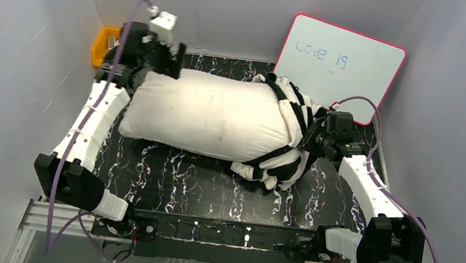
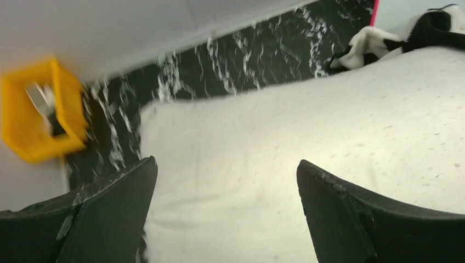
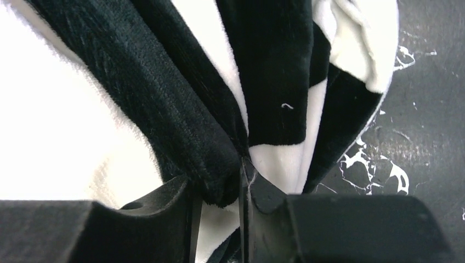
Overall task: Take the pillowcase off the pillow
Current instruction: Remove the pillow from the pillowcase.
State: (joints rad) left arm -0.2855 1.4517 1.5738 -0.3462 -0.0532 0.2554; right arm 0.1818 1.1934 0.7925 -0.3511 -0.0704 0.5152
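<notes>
Overhead view. The pillow (image 1: 208,115), plain white and plump, lies lengthwise across the middle of the black marbled bench (image 1: 189,183). Most of it is bare. The pillowcase (image 1: 284,148), black-and-white checked, is bunched around the right end only, with folds spilling onto the bench at the near right corner and behind the far right corner.

The left fingers (image 1: 171,65) are at the far left corner of the pillow. The right fingers (image 1: 312,138) are at the gathered pillowcase on the right end. A whiteboard (image 1: 340,58) with a pink frame and the handwritten words "Love is" leans against the back wall to the right. A yellow bin (image 1: 101,46) stands in the far left corner, behind the left arm.

Left wrist view. The left fingers stand wide apart with nothing between them. The white pillow (image 2: 307,126) fills the space below them. Its corner is just ahead of the fingertips, and a bit of checked fabric shows at the top right.

Right wrist view. The right fingers stand narrowly apart. A black fold of the pillowcase (image 3: 181,120) sits in the gap and touches both inner faces. The checked fabric bulges away from the fingers, and bare bench shows on the right.
</notes>
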